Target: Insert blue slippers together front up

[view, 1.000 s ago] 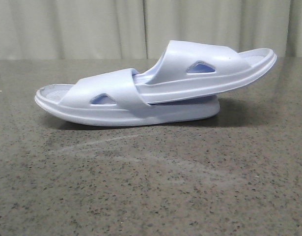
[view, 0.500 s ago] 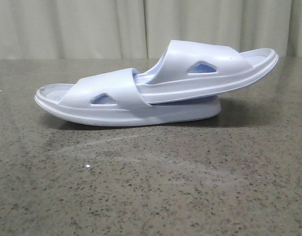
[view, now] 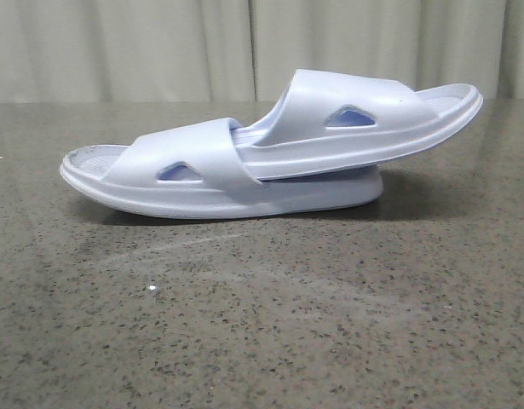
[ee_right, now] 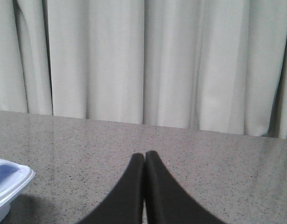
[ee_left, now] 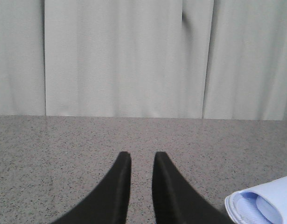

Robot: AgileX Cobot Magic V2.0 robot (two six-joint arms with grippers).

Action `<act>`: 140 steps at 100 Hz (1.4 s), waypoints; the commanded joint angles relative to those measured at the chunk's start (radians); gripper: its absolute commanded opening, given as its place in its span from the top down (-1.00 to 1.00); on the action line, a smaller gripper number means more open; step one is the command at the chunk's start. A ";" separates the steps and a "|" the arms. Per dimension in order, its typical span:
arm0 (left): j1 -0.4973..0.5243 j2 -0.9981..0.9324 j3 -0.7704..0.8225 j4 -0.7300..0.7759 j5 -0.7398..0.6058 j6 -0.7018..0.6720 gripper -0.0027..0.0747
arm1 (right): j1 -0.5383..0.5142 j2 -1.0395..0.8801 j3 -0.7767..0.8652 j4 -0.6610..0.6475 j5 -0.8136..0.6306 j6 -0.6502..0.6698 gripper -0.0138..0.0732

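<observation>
Two pale lavender-blue slippers lie on the grey speckled table in the front view. The lower slipper [view: 185, 175] lies flat, one end pointing left. The upper slipper [view: 364, 119] has one end pushed under the lower one's strap and its other end raised to the right. Neither gripper shows in the front view. My left gripper [ee_left: 141, 156] is slightly open and empty over bare table, with a slipper end [ee_left: 264, 205] beside it. My right gripper [ee_right: 144, 156] is shut and empty, with a slipper end [ee_right: 8, 184] off to its side.
The grey speckled table [view: 262, 324] stretches in front of the slippers. A pale pleated curtain [view: 159, 43] hangs behind the table's far edge. A small white speck [view: 151, 290] lies on the table in front of the slippers.
The slippers stay nested. The upper slipper's raised right end shifted very slightly. A small white speck still shows on the table.
</observation>
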 commanded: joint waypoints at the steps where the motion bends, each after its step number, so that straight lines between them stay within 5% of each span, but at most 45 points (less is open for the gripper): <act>1: 0.002 0.007 -0.027 -0.024 0.018 -0.002 0.89 | -0.005 0.009 -0.026 -0.001 -0.068 -0.004 0.93; 103: -0.020 -0.046 0.013 -0.024 -0.038 -0.002 0.89 | -0.005 0.009 -0.026 -0.001 -0.058 -0.004 0.93; 113: -0.020 -0.081 0.028 0.071 -0.057 -0.011 0.89 | -0.005 0.009 -0.026 -0.001 -0.058 -0.004 0.93; 123: -0.020 -0.123 0.035 0.353 -0.045 -0.196 0.89 | -0.005 0.009 -0.026 -0.001 -0.058 -0.004 0.93; 140: -0.018 -0.173 0.067 0.960 -0.041 -0.882 0.89 | -0.005 0.009 -0.026 -0.001 -0.058 -0.004 0.93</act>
